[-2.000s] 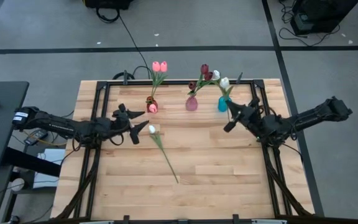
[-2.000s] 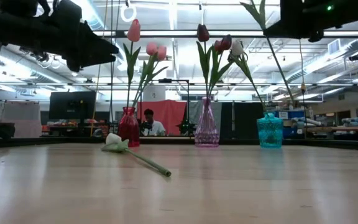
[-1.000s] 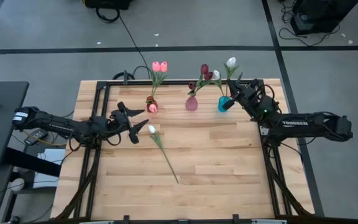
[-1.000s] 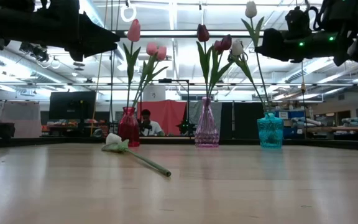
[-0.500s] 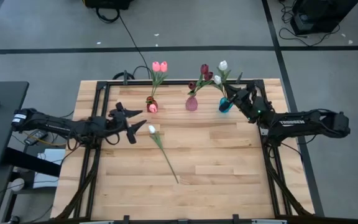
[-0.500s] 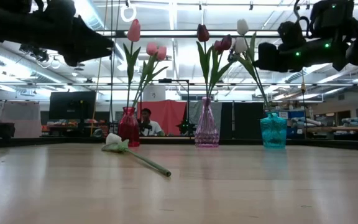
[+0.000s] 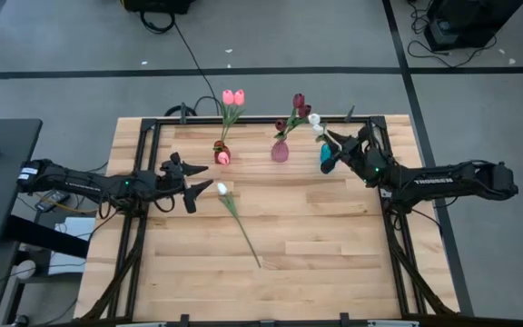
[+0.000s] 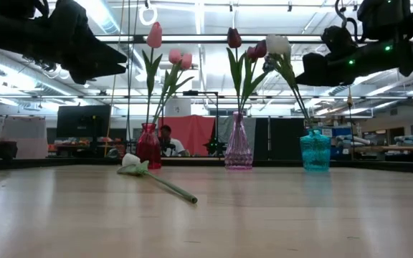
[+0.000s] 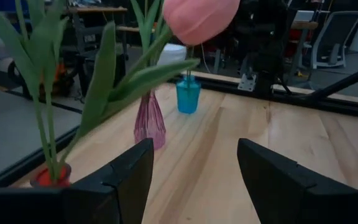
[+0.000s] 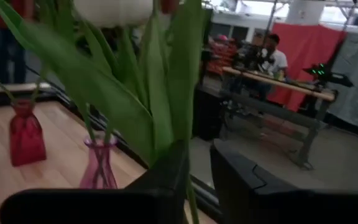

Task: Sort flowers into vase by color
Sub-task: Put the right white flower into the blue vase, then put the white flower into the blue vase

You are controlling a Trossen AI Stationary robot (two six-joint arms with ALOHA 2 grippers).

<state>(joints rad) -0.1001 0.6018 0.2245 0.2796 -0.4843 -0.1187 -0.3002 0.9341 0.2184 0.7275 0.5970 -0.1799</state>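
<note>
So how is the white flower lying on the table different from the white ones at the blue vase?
The lying white tulip rests flat on the wooden table, with no vase; the white tulips at the blue vase stand upright with their stems in that blue vase. Nothing grips the lying one, though the left pincer hovers open beside it, while the right pincer is opening around a stem at the vase. Both have white heads and green stems.

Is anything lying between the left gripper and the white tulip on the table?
Nothing visible. In the high view the left gripper is open, just beside the white tulip lying on the table, with only bare wood between them. The red vase stands farther back, off that line.
</note>
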